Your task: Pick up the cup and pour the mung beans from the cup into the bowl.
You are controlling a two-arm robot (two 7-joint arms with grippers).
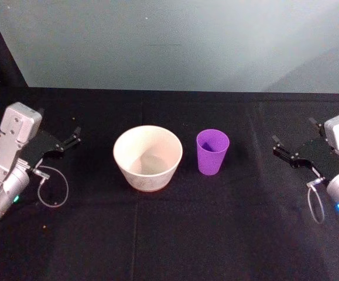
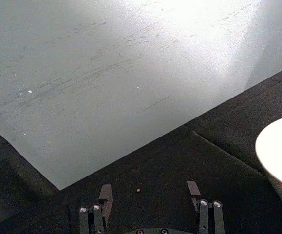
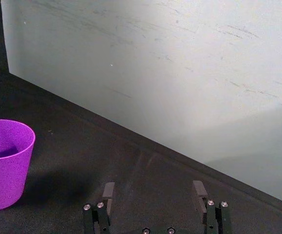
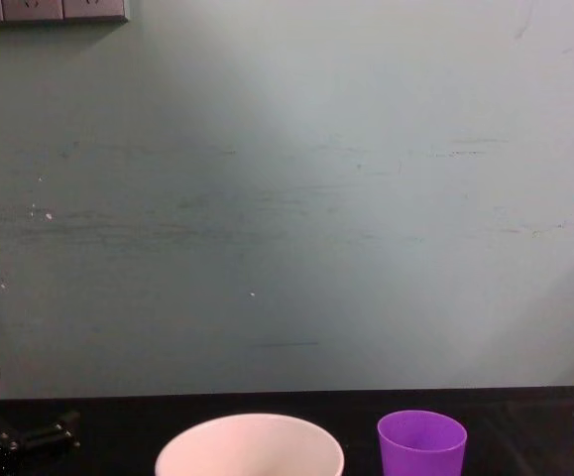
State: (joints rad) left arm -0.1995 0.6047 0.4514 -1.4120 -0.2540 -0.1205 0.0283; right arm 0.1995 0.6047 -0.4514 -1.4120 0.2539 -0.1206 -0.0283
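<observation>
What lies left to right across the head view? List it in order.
left hand, open → bowl → cup → right hand, open

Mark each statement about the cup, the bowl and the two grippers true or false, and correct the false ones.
1. The cup stands upright on the black table. True.
2. The cup stands to the robot's left of the bowl. False: it stands to the bowl's right, with a gap between them.
3. The right gripper is shut on the cup. False: it is open and apart from the cup, off to the cup's right.
4. The left gripper is open, to the left of the bowl. True.
</observation>
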